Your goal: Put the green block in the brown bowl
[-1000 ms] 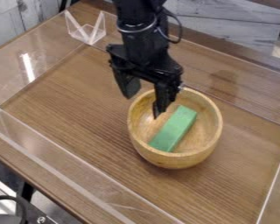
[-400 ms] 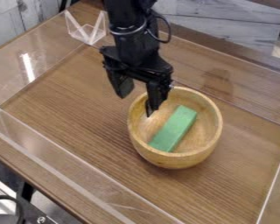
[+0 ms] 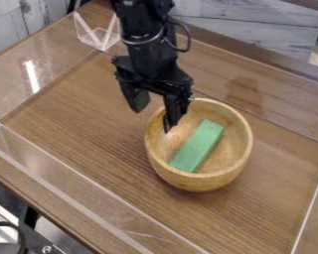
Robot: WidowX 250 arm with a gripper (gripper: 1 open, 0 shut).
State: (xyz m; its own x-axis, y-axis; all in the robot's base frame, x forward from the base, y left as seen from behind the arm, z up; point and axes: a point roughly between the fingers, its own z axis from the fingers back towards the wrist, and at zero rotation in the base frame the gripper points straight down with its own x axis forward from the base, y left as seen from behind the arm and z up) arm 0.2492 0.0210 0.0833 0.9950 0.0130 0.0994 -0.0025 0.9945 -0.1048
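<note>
The green block (image 3: 198,146) lies flat and aslant inside the brown bowl (image 3: 223,175), which sits right of centre on the wooden table. My gripper (image 3: 158,107) points straight down at the bowl's upper-left rim, its jaws open with nothing between them. One black finger (image 3: 174,111) hangs just inside the rim, apart from the block; the other finger (image 3: 139,98) is outside the bowl to the left.
A clear plastic wall (image 3: 69,193) borders the wooden table (image 3: 82,119) along the front and left. A clear angular stand (image 3: 98,33) sits at the back left, behind the arm. A grey surface lies beyond the back right edge.
My open gripper has drifted a little to the left, away from the bowl's middle toward its left rim. The block and bowl have not moved.
</note>
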